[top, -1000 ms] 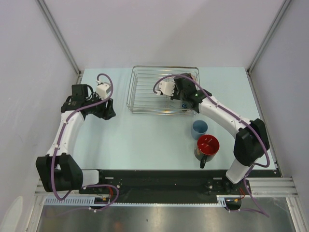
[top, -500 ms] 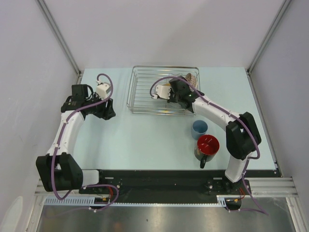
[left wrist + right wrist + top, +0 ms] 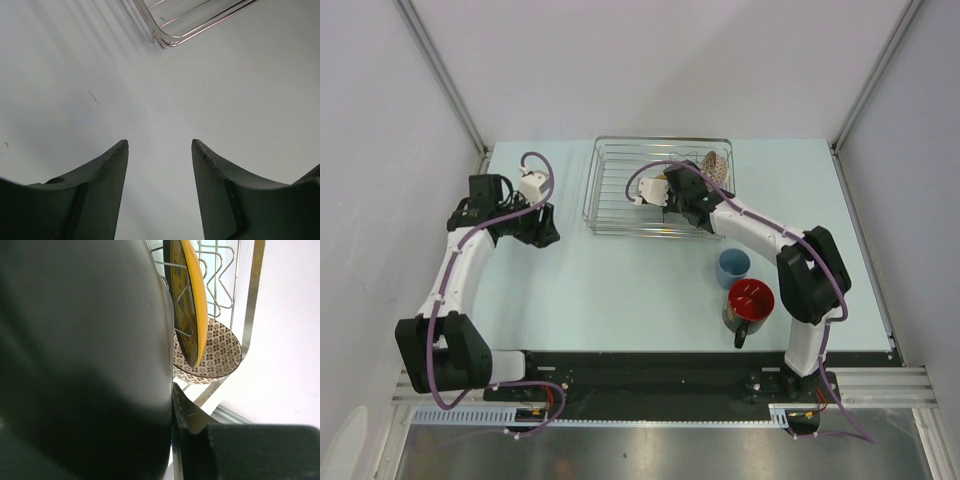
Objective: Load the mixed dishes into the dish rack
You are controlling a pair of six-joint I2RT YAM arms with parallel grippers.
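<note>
Jaws of the left gripper (image 3: 546, 233) stood apart with nothing between them; those of the right gripper (image 3: 685, 206) could not be made out in any view. From the top camera, the left gripper sat over bare table (image 3: 620, 285), just left of the dish rack (image 3: 612, 192). The right arm reached across the rack's near edge, and its gripper was inside the basket towards the right half. A pinkish-beige patterned bowl (image 3: 716, 166) stood on edge in the rack's far right corner. Outside the rack, the light-blue cup (image 3: 732, 266) sat upright on the table near the basket's near right corner. The dark mug (image 3: 748, 303) stood just beside the cup on the near side, red inside showing and handle pointing towards the arm bases. From the left wrist camera, the two dark fingers (image 3: 102, 180) were spread over the pale table (image 3: 235, 95), with one corner of the wire rack (image 3: 163, 42) at the top edge. From the right wrist camera, a large dark blur filled the left side and hid the fingertips. Beyond it, the dark round plate (image 3: 191, 305) stood on edge between the rack's wire ridges (image 3: 256, 285), its yellow face showing. The patterned bowl (image 3: 220, 355) leaned just behind the plate against the rack's end wall, open side towards the plate.
</note>
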